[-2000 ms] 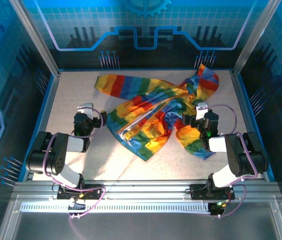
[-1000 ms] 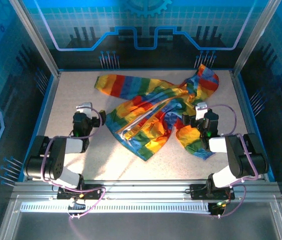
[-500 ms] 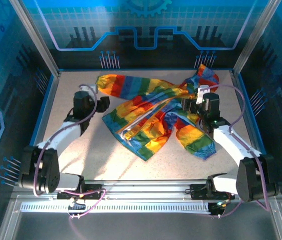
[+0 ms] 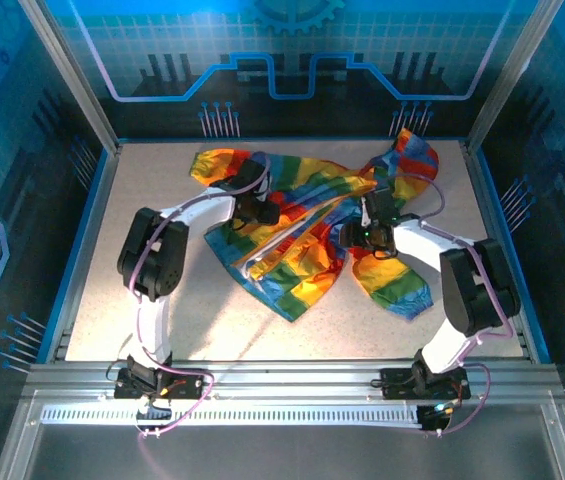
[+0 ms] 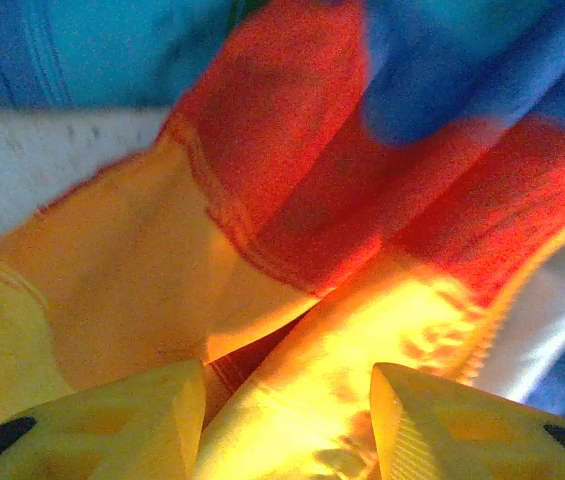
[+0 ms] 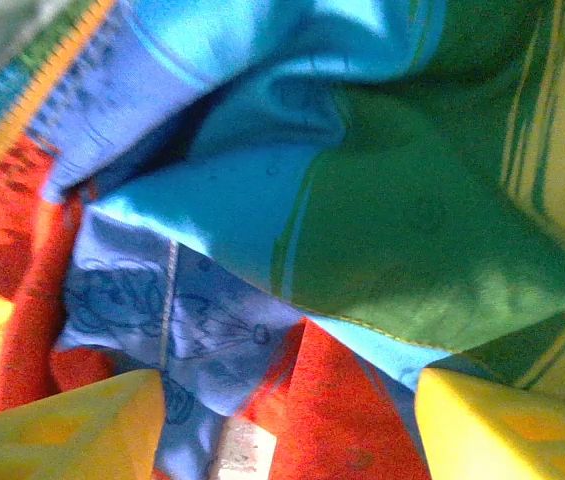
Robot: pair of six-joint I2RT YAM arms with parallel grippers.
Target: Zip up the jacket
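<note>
Showing the approach stage of the zipping task. The jacket (image 4: 302, 262) is seen lying crumpled and unzipped on the far-centre part of the table (image 4: 162, 320). Its front is spread open, so that a strip of pale lining (image 4: 267, 258) is exposed between the two striped panels. One sleeve is stretched toward the far left, and another part is bunched toward the far right corner.

The left gripper (image 4: 262, 212) is positioned over the left panel, just beside the opening. In the left wrist view the left gripper (image 5: 287, 400) is shown with its yellow fingers (image 5: 122, 420) set wide apart and nothing held, a fold of orange and yellow fabric lying between them. The right gripper (image 4: 360, 235) is positioned over the right panel, on the opposite side of the opening. In the right wrist view the right gripper (image 6: 287, 405) is likewise spread wide and empty above blue and red cloth, with the orange zipper teeth (image 6: 32, 95) visible toward the upper left.

It cannot be told whether either pair of fingertips is touching the fabric. The symmetrical placement is judged to be preparatory: each panel edge is probably to be pinched so that the two halves can be drawn together. The lower zipper ends, not yet aligned, must be located before any closing can be attempted.
</note>
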